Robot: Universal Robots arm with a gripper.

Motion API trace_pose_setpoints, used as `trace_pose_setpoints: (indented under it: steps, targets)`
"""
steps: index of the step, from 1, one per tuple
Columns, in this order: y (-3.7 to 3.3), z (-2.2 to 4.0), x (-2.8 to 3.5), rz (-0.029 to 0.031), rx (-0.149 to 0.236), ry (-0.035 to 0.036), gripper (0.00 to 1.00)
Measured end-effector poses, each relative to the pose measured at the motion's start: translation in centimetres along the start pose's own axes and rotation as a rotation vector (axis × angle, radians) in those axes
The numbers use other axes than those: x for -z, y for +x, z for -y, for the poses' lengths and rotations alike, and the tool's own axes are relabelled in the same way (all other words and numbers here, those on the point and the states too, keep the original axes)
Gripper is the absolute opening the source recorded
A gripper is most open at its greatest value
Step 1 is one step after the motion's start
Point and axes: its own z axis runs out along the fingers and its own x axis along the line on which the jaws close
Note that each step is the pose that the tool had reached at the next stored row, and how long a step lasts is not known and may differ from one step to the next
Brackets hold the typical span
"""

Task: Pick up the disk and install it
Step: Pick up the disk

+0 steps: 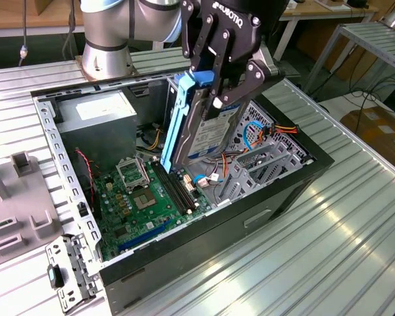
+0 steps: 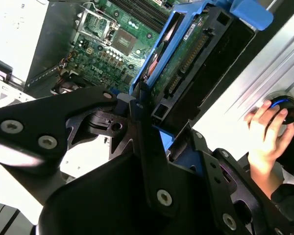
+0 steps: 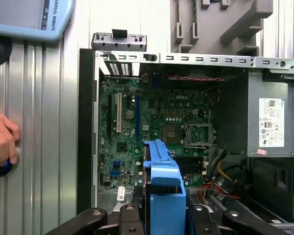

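While a ribbed metal desk (image 1: pixel 355 230) carries an open black computer case (image 1: pixel 263 204) lying on its side, a grey robot arm (image 1: pixel 118 26) reaches over it from the desk's far edge in the exterior view. Inside the case, a grey power supply (image 1: pixel 95 112) with a white sticker fills one corner, and a green motherboard (image 1: pixel 135 204) lies flat beside it. A grey moulded fixture (image 1: pixel 13 217) sits on the desk just beside the case, on the exterior view's left. The disk (image 1: pixel 207 128), silver with blue rails, stands on edge and slightly tilted above the motherboard, its lower end near the memory slots; whether it touches them cannot be told. The black tool (image 1: pixel 214 82) pinches the disk's upper end, fingers pressed against both sides. A person's hand (image 2: pixel 264 132) rests on the desk outside the case wall, over a round black knob (image 2: pixel 284 105). A small perforated metal bracket (image 1: pixel 69 270) lies just beside the case's near corner.
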Motion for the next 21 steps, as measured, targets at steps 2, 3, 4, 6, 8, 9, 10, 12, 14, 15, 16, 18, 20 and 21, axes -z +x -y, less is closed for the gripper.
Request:
trace_pose_setpoints:
  steps: [2, 3, 4, 6, 8, 9, 10, 12, 14, 15, 16, 18, 20, 21]
  targets:
    - [0.73, 0.47, 0.0, 0.0, 0.0, -0.0019, 0.37]
    - [1.02, 0.62, 0.0, 0.0, 0.0, -0.0025, 0.37]
    - [1.32, 0.78, 0.0, 0.0, -0.001, -0.003, 0.37]
    - [1.74, 1.01, 0.0, 0.0002, -0.001, -0.0038, 0.37]
    - [2.37, 1.33, 0.03, 0.0001, -0.001, -0.005, 0.37]
    - [2.53, 1.41, 0.04, 0.0, -0.001, -0.0053, 0.37]
    - [2.7, 1.5, 0.05, 0.0001, -0.001, -0.0056, 0.37]
    - [3.02, 1.73, 0.06, 0.0001, -0.001, -0.0066, 0.37]
    - [3.25, 1.98, 0.08, 0.0001, -0.001, -0.0075, 0.37]
    - [3.42, 2.19, 0.09, 0.0001, -0.001, -0.0082, 0.37]
    - [3.52, 2.32, 0.09, 0.0001, -0.001, -0.0087, 0.37]
    - [3.82, 2.75, 0.12, 0.0, -0.001, -0.0102, 0.37]
    - [4.02, 3.1, 0.12, 0.0001, -0.001, -0.0113, 0.37]
    - [4.08, 3.24, 0.12, 0.0001, -0.001, -0.0117, 0.37]
